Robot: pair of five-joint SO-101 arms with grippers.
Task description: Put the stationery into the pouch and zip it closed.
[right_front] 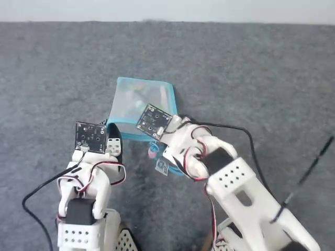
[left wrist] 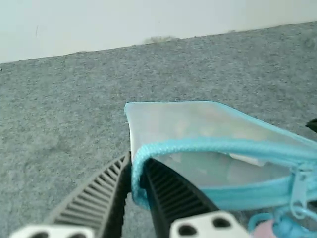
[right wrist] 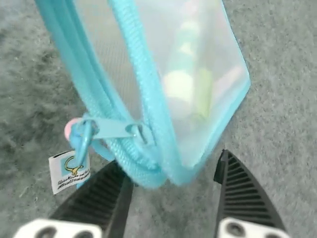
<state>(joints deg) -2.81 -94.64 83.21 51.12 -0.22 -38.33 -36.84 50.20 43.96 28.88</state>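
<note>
A translucent pouch [right_front: 140, 104] with turquoise trim lies on the grey carpet, with pale green and pink stationery [right wrist: 185, 84] showing through its side. My left gripper [left wrist: 136, 166] is shut on the pouch's [left wrist: 198, 131] zipper edge at one corner. The zip slider [left wrist: 299, 191] sits at the other end of the zipper. My right gripper [right wrist: 171, 166] is open with that end of the pouch [right wrist: 163, 59] between its fingers. The slider's pull [right wrist: 104, 131], a pink charm [right wrist: 70, 130] and a small tag [right wrist: 69, 171] hang beside one finger [right wrist: 101, 198].
Grey carpet [right_front: 261, 73] lies all around the pouch, with a pale wall [left wrist: 148, 20] behind it. A black cable [right_front: 235, 128] runs from the right arm across the carpet. The two arms stand close together just in front of the pouch.
</note>
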